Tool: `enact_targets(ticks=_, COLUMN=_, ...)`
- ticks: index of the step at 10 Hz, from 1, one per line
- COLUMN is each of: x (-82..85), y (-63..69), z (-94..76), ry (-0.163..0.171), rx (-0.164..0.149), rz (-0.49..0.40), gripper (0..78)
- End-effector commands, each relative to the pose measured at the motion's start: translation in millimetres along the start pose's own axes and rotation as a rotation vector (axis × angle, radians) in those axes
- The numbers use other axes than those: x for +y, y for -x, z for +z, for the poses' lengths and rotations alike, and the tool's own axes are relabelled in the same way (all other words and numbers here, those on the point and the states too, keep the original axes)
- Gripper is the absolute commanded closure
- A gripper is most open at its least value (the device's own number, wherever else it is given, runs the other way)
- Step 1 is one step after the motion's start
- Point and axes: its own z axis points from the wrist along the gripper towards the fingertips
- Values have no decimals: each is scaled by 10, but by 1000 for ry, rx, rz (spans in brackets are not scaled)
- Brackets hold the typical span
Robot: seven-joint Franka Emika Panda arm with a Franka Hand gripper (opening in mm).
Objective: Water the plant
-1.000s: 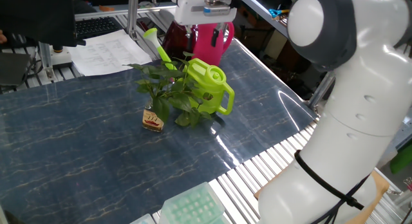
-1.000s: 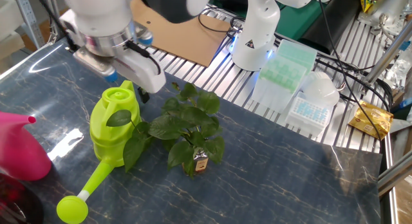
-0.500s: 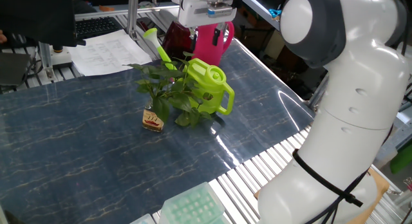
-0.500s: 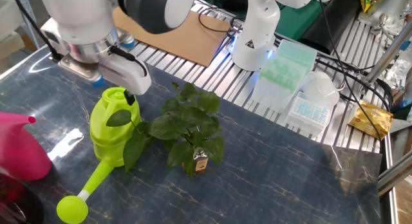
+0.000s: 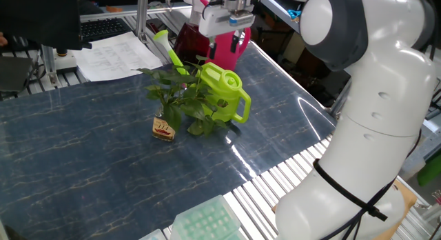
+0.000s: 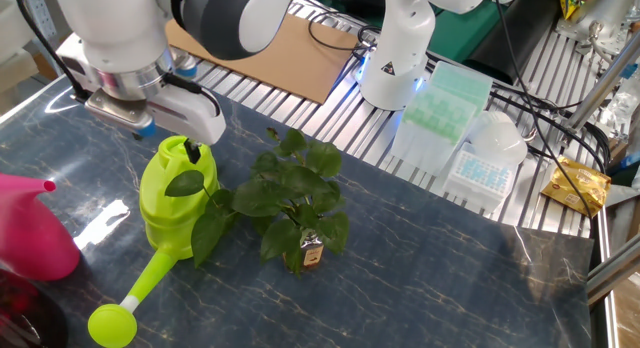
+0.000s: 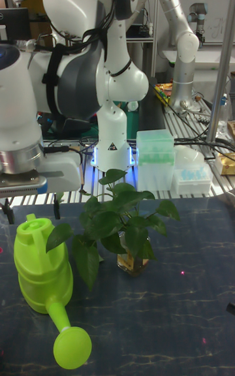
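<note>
On table, plant (image 6: 290, 200) in glass bottle (image 6: 311, 254), beside lime watering can (image 6: 176, 210)

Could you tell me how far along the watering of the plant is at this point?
Nothing looks done yet: the lime green watering can stands upright on the table beside the plant, ungrasped. In hand: the pincer hovers just above the can, holding nothing. Left: grasp the can, lift it, and tip its spout over the plant's bottle.

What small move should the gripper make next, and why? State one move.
Probably lower straight down, then close: the gripper hangs open just above the top of the lime green plastic watering can, which stands ungrasped beside the leafy plant in its small glass bottle.
</note>
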Motion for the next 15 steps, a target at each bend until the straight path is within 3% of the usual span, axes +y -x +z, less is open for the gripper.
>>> enact_targets(ticks=1, x=-9, y=-31, z=15, ry=-3, rx=-12, rz=-6, gripper=2)
enact_targets(ticks=7, x=-4, y=-15, z=174, ry=-5, rx=-48, rz=-13, gripper=2)
enact_targets(ticks=9, x=52, y=66, z=329, ry=-3, rx=-76, rz=-14, gripper=2)
enact_targets(ticks=15, x=102, y=139, z=499, ry=3, rx=-98, rz=-20, gripper=2)
